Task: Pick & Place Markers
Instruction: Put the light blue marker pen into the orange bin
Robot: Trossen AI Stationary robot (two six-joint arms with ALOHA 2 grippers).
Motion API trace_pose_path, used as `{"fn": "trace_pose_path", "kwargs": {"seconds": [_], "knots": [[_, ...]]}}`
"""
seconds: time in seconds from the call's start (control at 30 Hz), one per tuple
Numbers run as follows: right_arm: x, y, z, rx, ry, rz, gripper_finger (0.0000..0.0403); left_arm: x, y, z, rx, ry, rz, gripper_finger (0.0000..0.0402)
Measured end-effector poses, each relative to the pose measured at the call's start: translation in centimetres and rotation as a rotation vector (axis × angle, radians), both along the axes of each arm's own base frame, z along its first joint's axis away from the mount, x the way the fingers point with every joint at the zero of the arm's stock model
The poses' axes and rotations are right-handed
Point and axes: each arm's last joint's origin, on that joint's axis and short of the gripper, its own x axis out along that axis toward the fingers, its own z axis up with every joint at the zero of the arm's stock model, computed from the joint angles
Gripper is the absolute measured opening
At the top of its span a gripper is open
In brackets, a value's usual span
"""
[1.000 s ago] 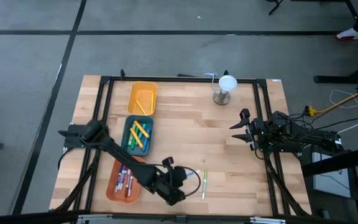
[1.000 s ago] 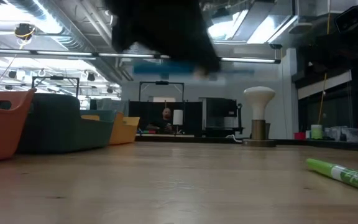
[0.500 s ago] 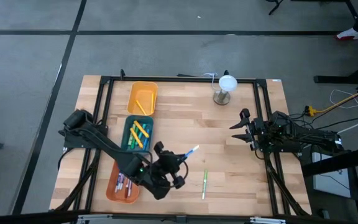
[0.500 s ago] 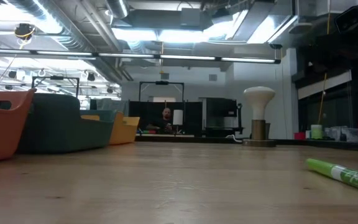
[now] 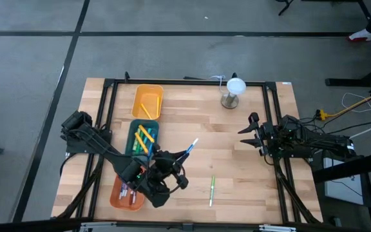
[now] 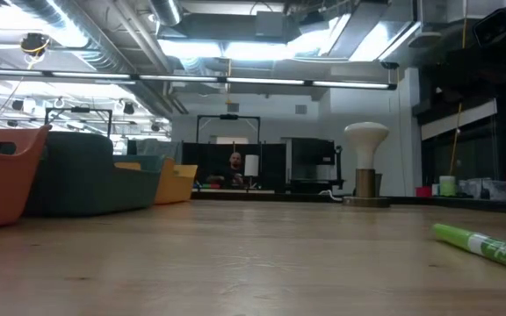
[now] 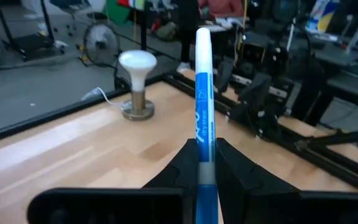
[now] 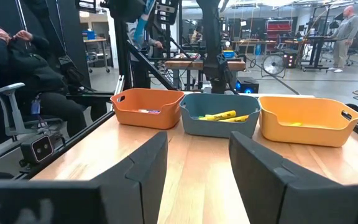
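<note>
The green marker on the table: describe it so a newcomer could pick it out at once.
On the wooden table, look at the near edge, right of the orange tray. The green marker lies there alone on bare wood. Every other marker is in a tray, or, like the blue marker, in the left gripper.

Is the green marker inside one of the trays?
No, the green marker lies by itself on the bare wooden table, away from the three trays on the other side.
</note>
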Motion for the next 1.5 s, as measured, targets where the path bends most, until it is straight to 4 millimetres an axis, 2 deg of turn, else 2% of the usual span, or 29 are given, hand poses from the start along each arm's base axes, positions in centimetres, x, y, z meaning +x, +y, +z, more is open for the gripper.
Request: {"fn": "trace_pose_path", "kwargs": {"seconds": [0.3,0.53,0.83,1.1,1.5], "knots": [[0.0,0.0,0.0,0.000,0.000,0.000,0.0170,-1.6,-1.1,0.9,0.036,-0.047,0.019,0.0026],[0.0,0.0,0.0,0.000,0.000,0.000,0.0170,-2.6,-0.6,0.3,-0.040,-0.011,0.013,0.0026],[0.0,0.0,0.0,0.000,0.000,0.000,0.0170,-4.2,0.3,-1.3,-0.258,0.113,0.040,0.0026],[0.0,0.0,0.0,0.000,0.000,0.000,0.0170,-5.4,0.6,-2.3,-0.549,0.304,0.089,0.0026],[0.0,0.0,0.0,0.000,0.000,0.000,0.0170,-6.5,-0.3,-3.0,-0.895,0.552,0.134,0.0026]]}}
